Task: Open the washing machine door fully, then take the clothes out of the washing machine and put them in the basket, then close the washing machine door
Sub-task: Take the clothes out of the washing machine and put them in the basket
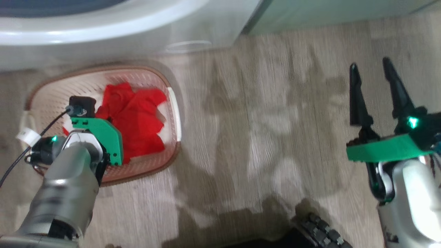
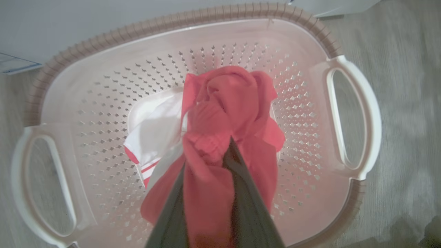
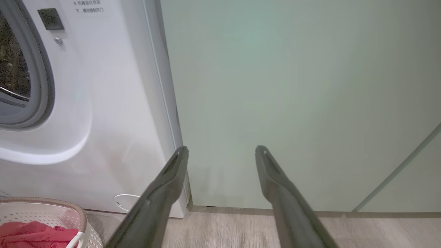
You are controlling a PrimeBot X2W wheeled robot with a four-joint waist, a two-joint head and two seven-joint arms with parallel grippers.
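One red garment [image 2: 234, 100], clenched in the left claw [image 2: 210, 151], hangs into one cream basket [image 2: 179, 21]; the right claw [image 3: 222, 151] stands wide open, empty.

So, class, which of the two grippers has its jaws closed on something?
The left gripper, pinching the clothes over the basket; the right gripper stands open, empty.
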